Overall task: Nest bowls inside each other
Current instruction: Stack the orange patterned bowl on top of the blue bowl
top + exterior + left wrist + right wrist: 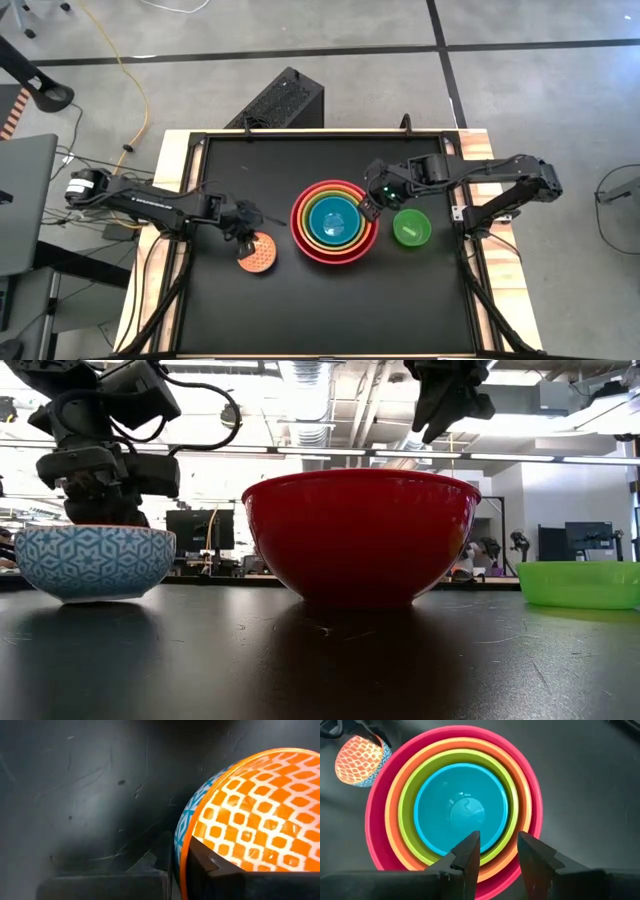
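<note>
Red, orange, lime green and blue bowls [334, 222] sit nested one in another at the table's middle, the red one's base [360, 595] on the black top. To their left stands a patterned bowl [260, 254], orange lattice inside and blue pattern outside, with my left gripper [244, 230] shut on its rim. A small green bowl [411, 228] rests on the table right of the stack. My right gripper [495, 852] hangs open above the stack's right side, with nothing between its fingers. My left gripper holds the patterned bowl's rim [183, 847] on its far left side, one finger [220, 870] inside the bowl and the other outside against the blue wall. The fingers slant down from the table's left. The bowl stands upright with its base [95, 596] on the table.
A black perforated case [285, 98] stands on the floor beyond the table's far edge. Cables lie on the floor at the left. The table's near half [330, 310] shows bare black top.
</note>
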Motion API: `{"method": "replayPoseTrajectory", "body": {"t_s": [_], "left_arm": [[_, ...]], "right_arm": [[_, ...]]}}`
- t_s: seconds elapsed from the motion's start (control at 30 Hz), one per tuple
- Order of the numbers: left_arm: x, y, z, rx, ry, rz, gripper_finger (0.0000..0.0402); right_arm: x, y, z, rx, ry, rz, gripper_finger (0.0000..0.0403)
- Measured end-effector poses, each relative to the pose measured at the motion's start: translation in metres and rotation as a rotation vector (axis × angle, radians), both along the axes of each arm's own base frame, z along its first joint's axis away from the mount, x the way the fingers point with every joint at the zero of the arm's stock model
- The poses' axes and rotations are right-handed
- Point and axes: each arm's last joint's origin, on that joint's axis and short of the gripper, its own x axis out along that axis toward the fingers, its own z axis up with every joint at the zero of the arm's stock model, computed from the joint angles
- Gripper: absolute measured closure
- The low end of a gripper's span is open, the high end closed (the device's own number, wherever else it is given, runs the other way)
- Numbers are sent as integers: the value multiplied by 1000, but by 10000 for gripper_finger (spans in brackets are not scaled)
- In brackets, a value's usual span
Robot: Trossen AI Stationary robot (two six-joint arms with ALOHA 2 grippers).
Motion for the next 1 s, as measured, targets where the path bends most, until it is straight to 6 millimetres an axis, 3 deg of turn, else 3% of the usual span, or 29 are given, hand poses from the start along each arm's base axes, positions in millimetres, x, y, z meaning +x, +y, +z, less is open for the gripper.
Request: {"method": "replayPoseTrajectory", "body": {"t_s": [0.1, 0.17, 0.33, 0.47, 0.6, 0.7, 0.83, 1.0], "left_arm": [[3, 0, 10, 9, -13, -6, 396], [8, 1, 28, 27, -41, -31, 396], [16, 7, 87, 88, -51, -115, 397], [29, 13, 143, 178, -239, -122, 397], [41, 22, 176, 244, -398, -55, 398], [60, 29, 177, 233, -434, -24, 398], [102, 40, 161, 195, -429, -44, 398], [152, 55, 135, 181, -305, -77, 398]], "right_arm": [[0, -1, 0, -5, 4, 2, 257], [-1, -2, 0, -11, 11, 8, 257], [-1, -2, -1, -14, 24, 18, 257], [-1, -2, -1, -15, 24, 20, 257], [-1, -2, -1, -13, 24, 19, 257], [-3, -1, -2, 5, 41, -5, 257], [-16, 2, -3, 37, 109, -49, 257], [-33, 8, 1, 27, 162, -81, 257]]}}
